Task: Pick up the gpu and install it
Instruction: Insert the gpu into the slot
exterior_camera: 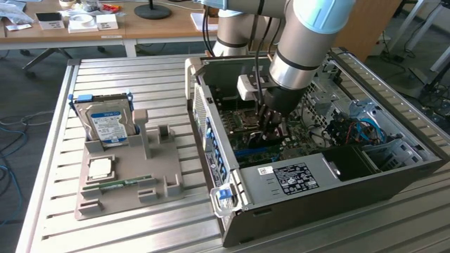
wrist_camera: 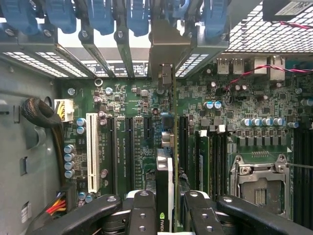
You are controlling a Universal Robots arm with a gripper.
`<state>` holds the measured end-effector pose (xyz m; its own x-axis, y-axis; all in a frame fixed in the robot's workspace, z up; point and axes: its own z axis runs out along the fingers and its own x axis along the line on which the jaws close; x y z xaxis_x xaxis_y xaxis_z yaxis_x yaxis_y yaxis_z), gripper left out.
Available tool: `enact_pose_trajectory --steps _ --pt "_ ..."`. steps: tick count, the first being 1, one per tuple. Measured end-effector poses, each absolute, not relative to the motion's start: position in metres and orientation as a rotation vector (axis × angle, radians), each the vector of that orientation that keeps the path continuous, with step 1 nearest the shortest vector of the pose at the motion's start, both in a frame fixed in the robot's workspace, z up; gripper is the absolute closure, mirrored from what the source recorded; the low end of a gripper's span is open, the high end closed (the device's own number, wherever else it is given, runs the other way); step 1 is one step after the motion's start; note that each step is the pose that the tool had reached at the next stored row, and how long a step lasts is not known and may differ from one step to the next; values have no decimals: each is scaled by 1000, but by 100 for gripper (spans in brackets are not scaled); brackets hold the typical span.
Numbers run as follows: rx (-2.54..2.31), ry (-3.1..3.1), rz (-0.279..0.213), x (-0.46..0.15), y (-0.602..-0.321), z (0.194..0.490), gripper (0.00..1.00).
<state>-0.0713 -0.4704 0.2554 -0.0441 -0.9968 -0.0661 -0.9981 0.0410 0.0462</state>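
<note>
Now installing: clamps the gpu (wrist_camera: 165, 196) edge-on between part-closed fingers (wrist_camera: 142, 215), inside the computer case (exterior_camera: 330, 203), over the motherboard (wrist_camera: 122, 98) slots. Likely needs card edge squared to slot, then straight push.

The end effector (exterior_camera: 271, 132) sat low inside the open case (exterior_camera: 316, 211), at the centre of the exterior view, clamped on the gpu (wrist_camera: 165, 186). The case walls, the grey power supply (exterior_camera: 295, 176) lower in the frame and the blue cables (exterior_camera: 355, 129) toward the exterior view's right hemmed it in; only the open side gave room. Memory sticks (wrist_camera: 203, 156) stood just beside the gpu. The slatted counter (exterior_camera: 168, 79) lay bare between the case and the grey holder (exterior_camera: 130, 179) at the exterior view's left.
</note>
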Motion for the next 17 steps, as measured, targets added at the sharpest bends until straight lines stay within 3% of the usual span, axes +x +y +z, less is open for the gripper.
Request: enact_pose_trajectory --steps 17 --pt "-2154 2277 107 -73 -470 255 73"
